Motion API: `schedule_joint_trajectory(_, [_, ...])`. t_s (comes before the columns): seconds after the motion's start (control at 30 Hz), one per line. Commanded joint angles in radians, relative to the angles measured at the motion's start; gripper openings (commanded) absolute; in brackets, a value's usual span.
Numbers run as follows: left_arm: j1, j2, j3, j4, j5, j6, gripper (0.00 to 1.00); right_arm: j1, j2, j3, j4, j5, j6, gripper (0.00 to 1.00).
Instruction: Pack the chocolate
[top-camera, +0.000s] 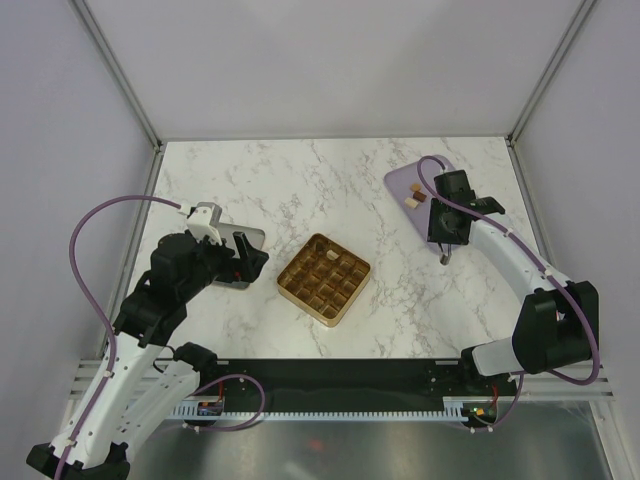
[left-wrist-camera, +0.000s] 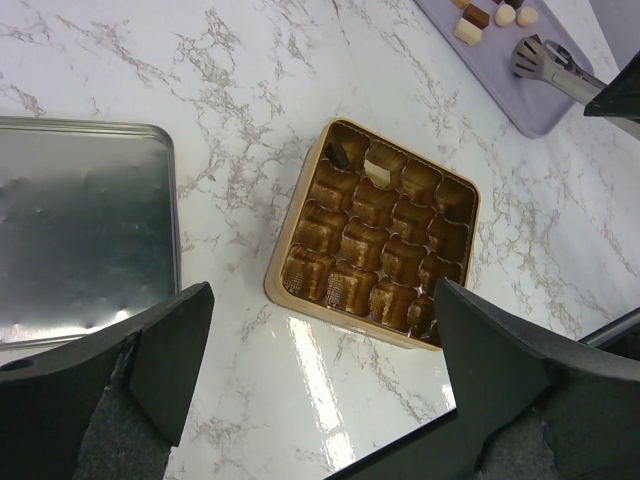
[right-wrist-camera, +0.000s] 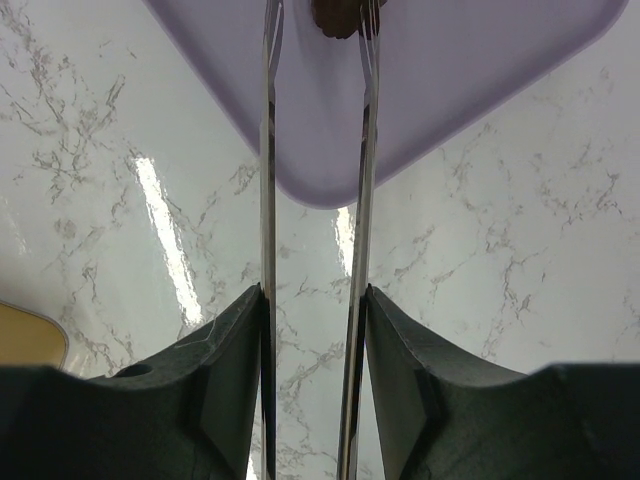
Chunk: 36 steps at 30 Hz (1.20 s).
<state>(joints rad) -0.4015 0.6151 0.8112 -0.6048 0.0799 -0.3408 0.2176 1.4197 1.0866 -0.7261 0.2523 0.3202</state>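
The gold grid tray (top-camera: 323, 279) lies mid-table and also shows in the left wrist view (left-wrist-camera: 285, 290). It holds a dark chocolate (left-wrist-camera: 337, 155) and a cream piece (left-wrist-camera: 378, 166) in its far row. More chocolate pieces (top-camera: 412, 200) lie on a purple plate (top-camera: 400, 180), which the left wrist view also shows (left-wrist-camera: 478, 16). My right gripper (right-wrist-camera: 313, 300) is shut on metal tongs (right-wrist-camera: 268, 150). A dark brown piece (right-wrist-camera: 340, 15) sits between the tongs' tips. In the top view the right gripper (top-camera: 443, 240) is at the plate's near edge. My left gripper (left-wrist-camera: 320, 345) is open and empty, left of the tray.
A silver metal lid (left-wrist-camera: 80, 230) lies inside-up to the left of the gold tray, partly under my left gripper (top-camera: 245, 262) in the top view. Grey walls and metal posts border the marble table (top-camera: 330, 180).
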Motion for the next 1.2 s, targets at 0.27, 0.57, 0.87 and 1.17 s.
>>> schedule_joint_trajectory(0.27, [-0.005,0.000,-0.006,0.002,-0.005,0.039,1.00,-0.004,-0.019,-0.010,0.002,0.042,0.013,0.49])
schedule_joint_trajectory(0.57, [-0.005,-0.002,-0.006,0.002,-0.006,0.039,1.00,-0.003,-0.024,-0.007,-0.015,0.068,0.014,0.42])
schedule_joint_trajectory(0.87, [-0.005,0.000,-0.006,0.000,-0.006,0.039,1.00,-0.003,-0.038,0.022,-0.041,0.007,0.007,0.33])
schedule_joint_trajectory(1.17, [-0.005,0.006,-0.004,0.002,-0.003,0.039,1.00,0.095,-0.122,0.119,-0.049,-0.088,-0.006,0.29])
